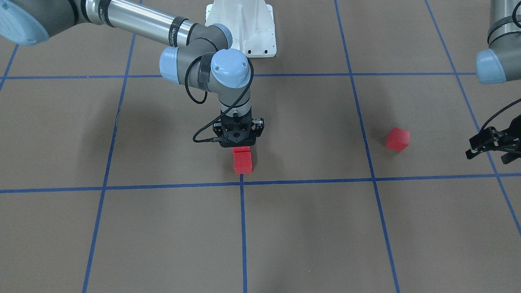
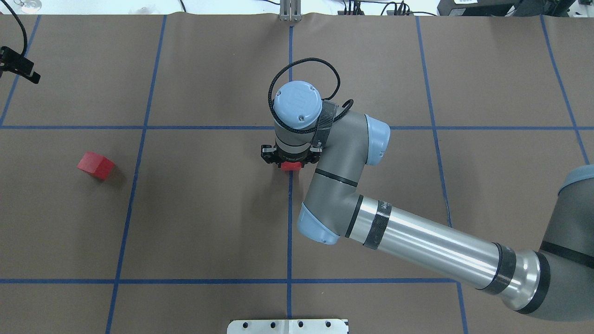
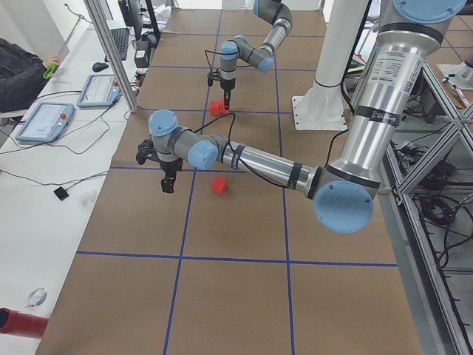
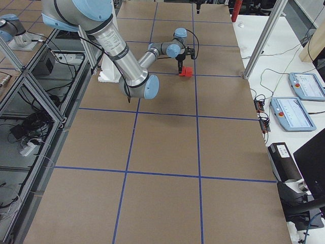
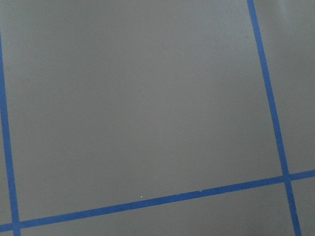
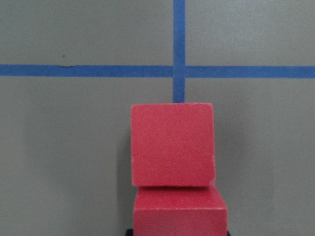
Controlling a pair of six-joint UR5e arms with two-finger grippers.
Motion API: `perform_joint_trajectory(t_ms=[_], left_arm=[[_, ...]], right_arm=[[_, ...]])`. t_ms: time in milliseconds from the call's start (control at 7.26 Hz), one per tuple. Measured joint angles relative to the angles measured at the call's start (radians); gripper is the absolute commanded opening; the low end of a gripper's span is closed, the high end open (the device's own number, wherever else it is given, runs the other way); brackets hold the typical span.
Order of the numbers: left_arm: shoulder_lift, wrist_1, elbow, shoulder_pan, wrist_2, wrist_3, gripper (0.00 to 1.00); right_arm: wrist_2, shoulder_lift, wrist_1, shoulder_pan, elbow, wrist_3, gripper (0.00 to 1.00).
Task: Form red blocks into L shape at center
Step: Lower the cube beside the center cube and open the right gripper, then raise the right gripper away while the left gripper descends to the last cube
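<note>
Light is even and diffuse from overhead, moderately bright, with no hot glare on the brown surface (image 1: 285, 244). Shadows are soft: a faint smudge beside the lone red block (image 2: 95, 165) and broad dim patches under the arms. There is a specular streak along the right arm's metal tube (image 2: 431, 246). Front-facing view is greyish. The nearer red block (image 6: 179, 214) is slightly soft. Side views are wide-angle and the frame posts (image 3: 111, 52) lean.

We've got a brown surface (image 1: 309, 236) ruled into squares by blue tape lines (image 1: 243, 228). Three red blocks (image 1: 243, 164), matte and plain-faced. The right arm (image 1: 142, 22) shows silver and grey with pale blue caps, the left gripper (image 1: 487, 158) is black, the base plate (image 1: 244, 28) white.
</note>
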Motion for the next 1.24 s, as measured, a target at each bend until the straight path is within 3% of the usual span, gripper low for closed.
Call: perform_joint_trajectory(t_ms=[964,1240], left_arm=[[-0.003,-0.002,-0.003,0.002,0.0,-0.026,1.0],[0.004,-0.061,-0.007,0.013,0.001,-0.161,1.0]], right_arm=[[0.001,0.0,0.001,0.018,0.013,0.001,0.98],[0.03,-0.008,-0.001,0.063,0.035,-0.002,0.99]])
